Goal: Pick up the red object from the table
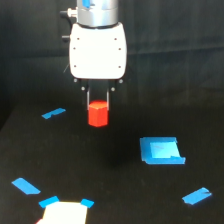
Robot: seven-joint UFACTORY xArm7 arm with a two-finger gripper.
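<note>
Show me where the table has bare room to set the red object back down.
Gripper holds the red object. The widest bare table lies between the blue square patch and the white patch. The near-left corner is crowded with tape.

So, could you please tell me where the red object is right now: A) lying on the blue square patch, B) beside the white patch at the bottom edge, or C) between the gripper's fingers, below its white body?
C: the red object sits between the thin fingers of the gripper, directly under its white body.
</note>
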